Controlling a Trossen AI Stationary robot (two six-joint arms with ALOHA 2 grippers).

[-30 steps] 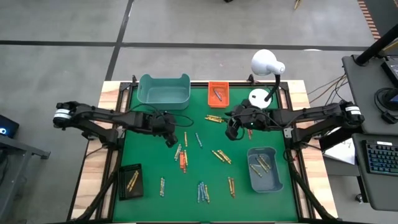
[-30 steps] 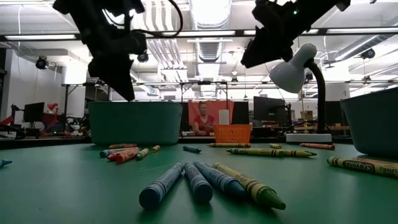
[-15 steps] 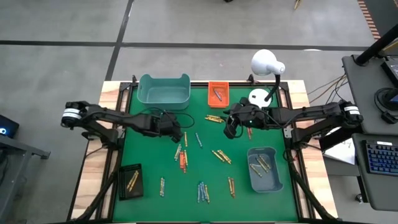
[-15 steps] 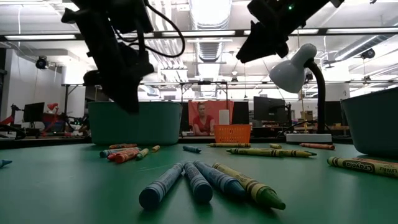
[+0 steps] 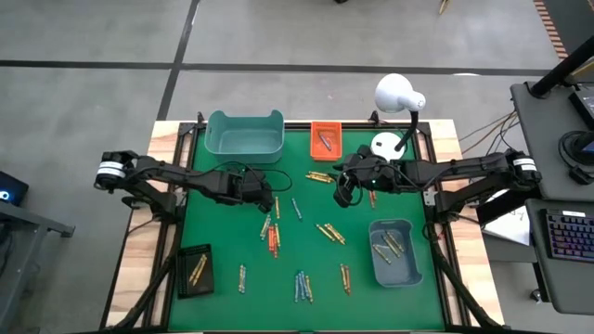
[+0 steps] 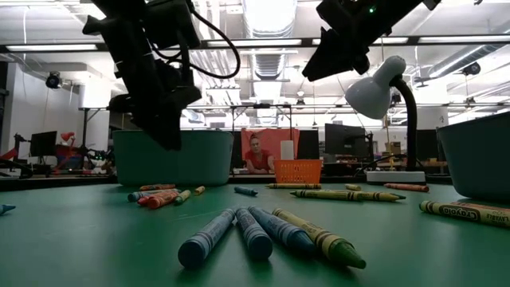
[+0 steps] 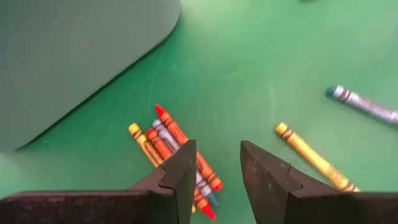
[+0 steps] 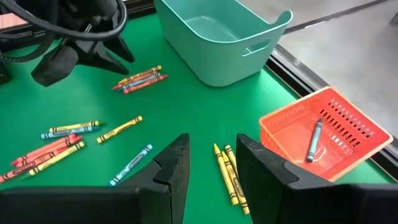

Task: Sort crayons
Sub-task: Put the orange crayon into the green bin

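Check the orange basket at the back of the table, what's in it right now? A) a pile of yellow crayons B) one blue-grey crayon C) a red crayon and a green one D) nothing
B: the right wrist view shows a single blue-grey crayon lying in the orange basket, with nothing else in it.

One camera is looking straight down on the whole table (image 5: 213, 269); another is looking level across it, both catching the teal bin (image 5: 245, 134).
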